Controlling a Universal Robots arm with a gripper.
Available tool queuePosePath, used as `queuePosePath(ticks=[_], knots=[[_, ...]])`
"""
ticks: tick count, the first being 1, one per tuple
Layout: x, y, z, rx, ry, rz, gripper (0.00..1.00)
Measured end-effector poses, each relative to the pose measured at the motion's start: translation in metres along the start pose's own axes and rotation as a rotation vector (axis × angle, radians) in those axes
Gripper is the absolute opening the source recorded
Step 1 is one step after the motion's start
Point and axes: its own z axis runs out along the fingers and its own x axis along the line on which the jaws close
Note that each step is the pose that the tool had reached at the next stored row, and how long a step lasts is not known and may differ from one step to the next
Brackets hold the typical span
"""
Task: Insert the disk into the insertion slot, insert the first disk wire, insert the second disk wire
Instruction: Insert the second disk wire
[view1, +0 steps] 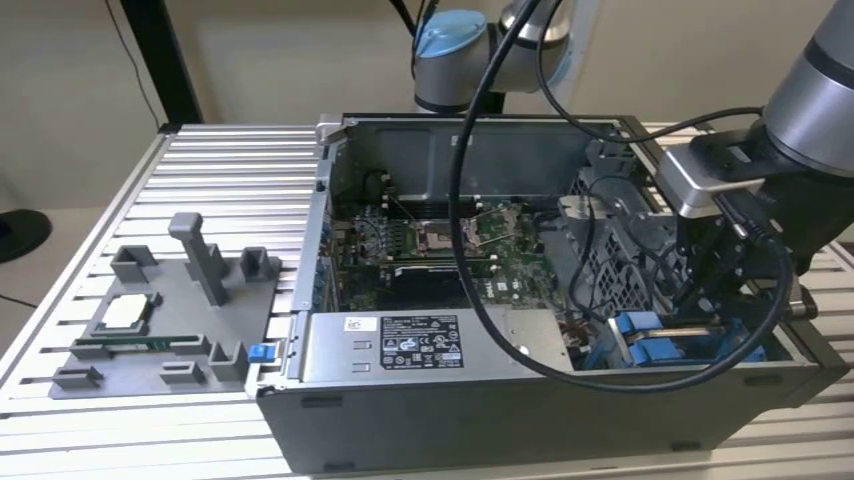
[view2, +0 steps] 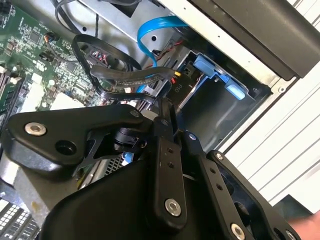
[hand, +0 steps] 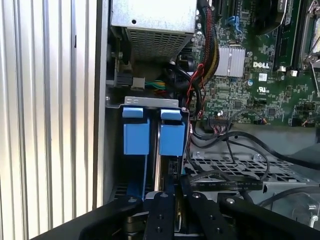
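While hanging over the grey perforated-metal drive bay (view1: 667, 335) at the exterior view's lower right, holding a disk (hand: 165, 150) wire still at one side of it, black claw (hand: 172, 200) seemingly clamped on the wire's plug. Disk wire step still underway; calling for a straight, aligned push down.

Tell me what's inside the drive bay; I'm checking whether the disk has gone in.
Inside the insertion slot, two bright blue plastic pieces stand side by side. The gripper reaches in below them and covers the rest, so I cannot confirm the disk.
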Motion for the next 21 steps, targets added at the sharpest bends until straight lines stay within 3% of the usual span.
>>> queuePosePath(ticks=[21], knots=[[0.0002, -0.0007, 0.0029, -0.0053, -0.0001, 0.003, 0.00]])
